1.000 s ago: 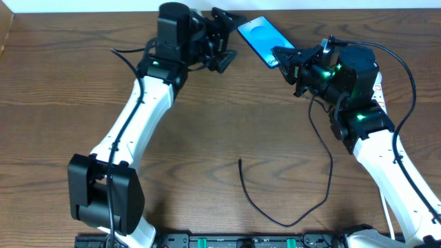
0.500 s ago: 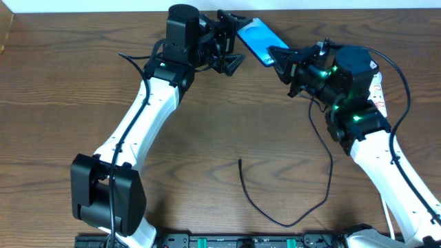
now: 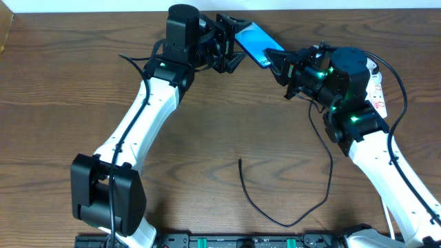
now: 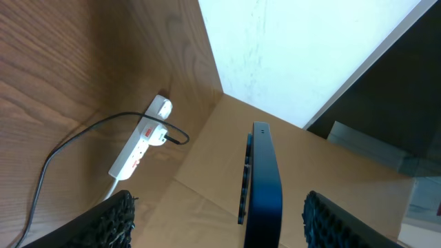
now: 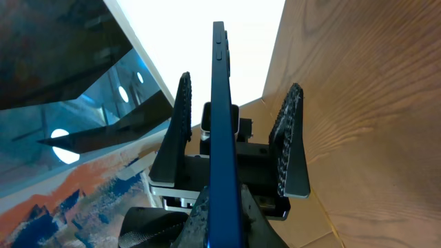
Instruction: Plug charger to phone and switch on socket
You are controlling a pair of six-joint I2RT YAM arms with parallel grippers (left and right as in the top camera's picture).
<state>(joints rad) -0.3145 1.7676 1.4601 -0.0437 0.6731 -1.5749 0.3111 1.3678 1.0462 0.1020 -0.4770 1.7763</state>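
The phone (image 3: 253,40) is held off the table (image 3: 207,131) at its far edge, tilted, between the two arms. The right gripper (image 3: 279,60) pinches the phone's near-right end, with its fingers pressed against both faces. The left gripper (image 3: 235,41) meets the phone's opposite end with its fingers (image 5: 180,124) spread wide. One ribbed pad stands on each side of the phone, and a clear gap shows on both sides. In the left wrist view the phone is seen edge-on, between those open fingers, much nearer the right-hand one, and touching neither.

The charger (image 3: 331,160) lies on the table well in front of the phone. It runs in a long loop from under the right arm, and its loose tip (image 3: 240,161) points back towards the phone and is joined to nothing. The socket (image 4: 140,146) lies on the table to the right of the phone, beyond the right gripper, with a black lead plugged into it. From overhead the right arm covers most of the socket.
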